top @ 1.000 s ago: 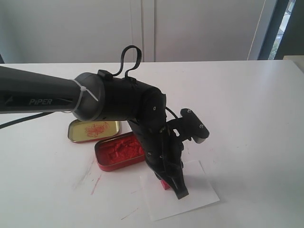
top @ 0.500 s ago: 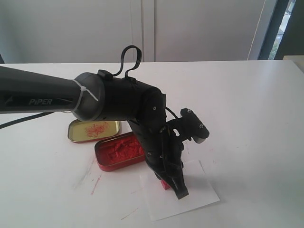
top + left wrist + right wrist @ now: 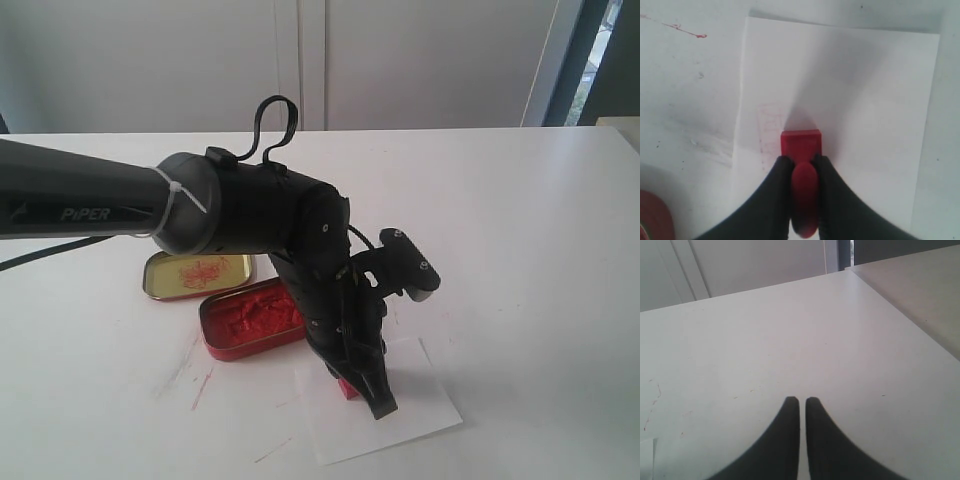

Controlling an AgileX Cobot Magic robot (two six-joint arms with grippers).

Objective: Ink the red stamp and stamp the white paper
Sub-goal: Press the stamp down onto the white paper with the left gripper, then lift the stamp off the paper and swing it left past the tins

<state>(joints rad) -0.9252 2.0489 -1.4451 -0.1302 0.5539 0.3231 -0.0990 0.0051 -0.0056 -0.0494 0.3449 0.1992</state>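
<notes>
Nothing moved: left jaws clamp red stamp onto white paper; right jaws nearly closed.

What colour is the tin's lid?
The lid is gold, smeared red; clearest in the exterior view.

"PiPER" on L arm

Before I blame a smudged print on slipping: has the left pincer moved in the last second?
No. The left pincer holds the red stamp at the same spot on the white paper, with the same gap from the red ink tin.
</notes>
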